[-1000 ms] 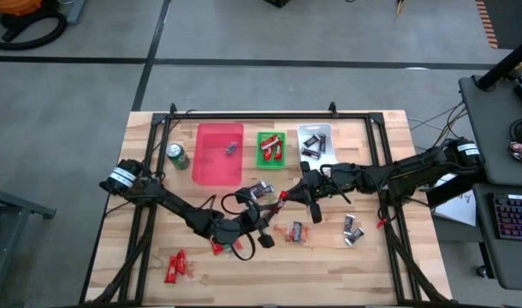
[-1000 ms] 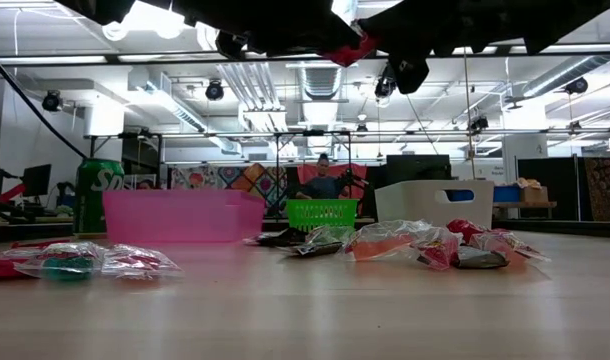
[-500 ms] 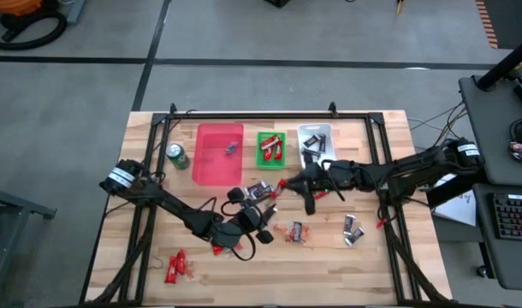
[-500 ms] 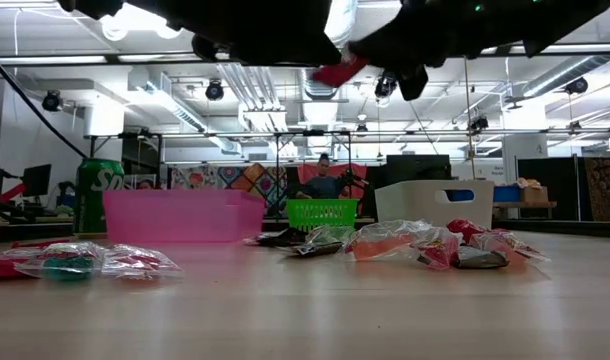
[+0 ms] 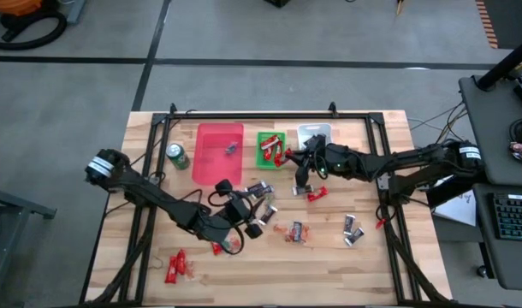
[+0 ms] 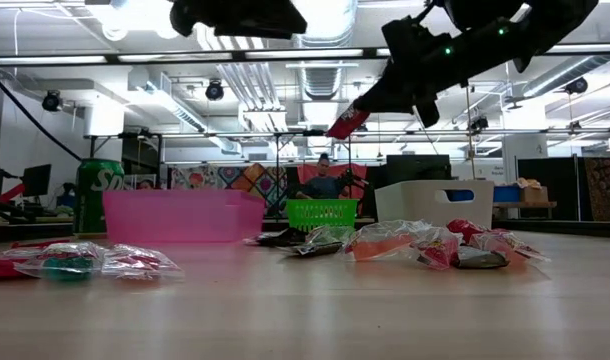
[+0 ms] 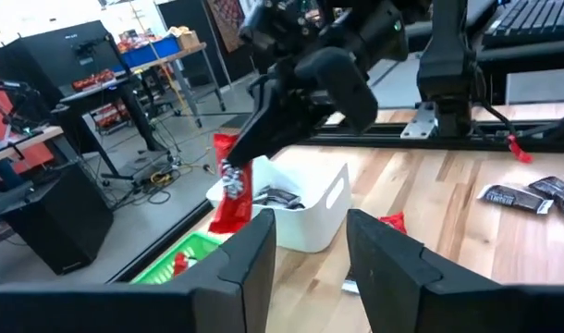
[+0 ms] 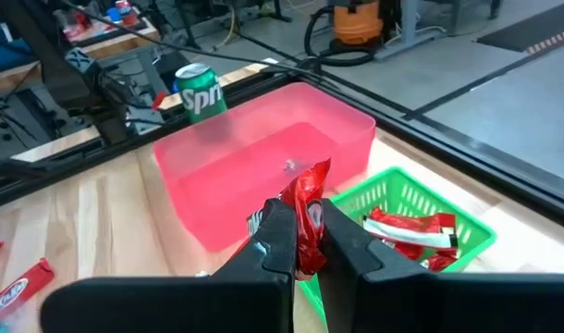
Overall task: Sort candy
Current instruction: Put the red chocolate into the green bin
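1. High view: a red-wrapped candy (image 5: 287, 156) is held in the air beside the green basket (image 5: 269, 149), near the worktop's far edge, at the tip of the right gripper (image 5: 293, 158).
2. In the right wrist view, the candy's long axis is seen running up from between the 2 fingers, its free end pointing toward the pink bin (image 8: 263, 176) and the green basket.
3. In the left wrist view, the same wrapper (image 7: 230, 185) is seen hanging downward from the right gripper, above the green basket's edge.
4. The right gripper is clamped tight on one end of the wrapper; the rest stands clear of the fingers.
5. The left gripper (image 5: 244, 224) is poised near the worktop's middle, its fingers (image 7: 254, 254) parted and holding nothing.
6. Loose candy (image 5: 295, 231) is scattered on the worktop between the grippers and the near edge.
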### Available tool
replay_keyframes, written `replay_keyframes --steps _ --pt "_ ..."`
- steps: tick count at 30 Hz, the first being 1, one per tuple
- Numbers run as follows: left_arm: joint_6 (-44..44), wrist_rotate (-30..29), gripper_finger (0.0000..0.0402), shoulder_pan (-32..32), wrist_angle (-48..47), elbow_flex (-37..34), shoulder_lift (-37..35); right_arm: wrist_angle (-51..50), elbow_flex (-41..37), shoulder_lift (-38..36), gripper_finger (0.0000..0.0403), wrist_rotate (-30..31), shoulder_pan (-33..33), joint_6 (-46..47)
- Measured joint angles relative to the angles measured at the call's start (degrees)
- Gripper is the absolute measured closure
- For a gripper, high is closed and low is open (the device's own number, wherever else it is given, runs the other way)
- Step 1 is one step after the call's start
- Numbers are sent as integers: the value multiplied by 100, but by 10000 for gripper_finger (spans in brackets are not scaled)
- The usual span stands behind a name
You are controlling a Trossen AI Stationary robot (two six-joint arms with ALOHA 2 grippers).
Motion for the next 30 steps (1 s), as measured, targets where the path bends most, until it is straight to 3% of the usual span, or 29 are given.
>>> replay_keyframes --steps 15,25,30 --pt "-519 -5 286 -125 72 -1577 -1997 75 0 113 386 1 -295 -117" --pt "-476 -58 286 -32 91 -2019 -2427 604 550 1480 386 0 -571 -178" --pt "-476 -143 286 -42 31 -2060 -2436 169 1203 2248 386 -31 -820 -432"
